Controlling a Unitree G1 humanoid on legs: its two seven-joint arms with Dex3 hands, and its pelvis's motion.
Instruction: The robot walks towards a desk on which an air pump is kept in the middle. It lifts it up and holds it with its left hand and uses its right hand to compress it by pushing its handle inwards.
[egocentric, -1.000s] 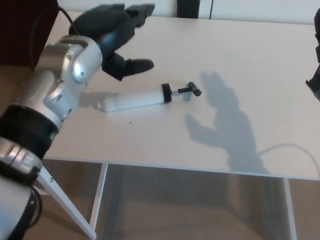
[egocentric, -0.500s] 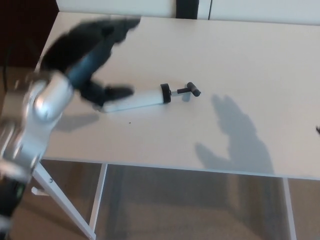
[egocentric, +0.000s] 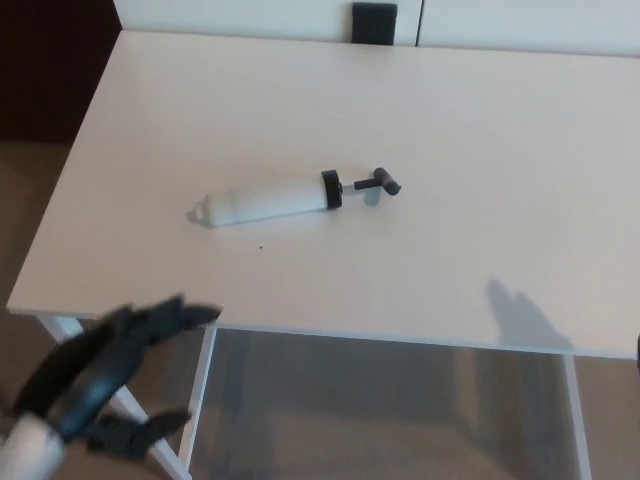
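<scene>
We see the air pump (egocentric: 290, 197) lying on its side near the middle of the table (egocentric: 520, 130), untouched. Its white barrel points away to the left of its own black collar, and the short rod with the black T-handle (egocentric: 380, 182) sticks out to the right of that collar. The handle seems only slightly drawn out.

Our left hand (egocentric: 105, 375) hangs well below and to the left of the pump, off the table's near edge, with its fingers (egocentric: 185, 312) spread and gripping nothing. Our right hand does not show; only a shadow falls on the table to the right of the pump.

We judge the pump to be light, rigid plastic, smooth and round, so it could roll or slip under a loose grip. The white barrel looks like the best place to take hold, around its middle, leaving the collar and handle free for the right hand to push inward.
</scene>
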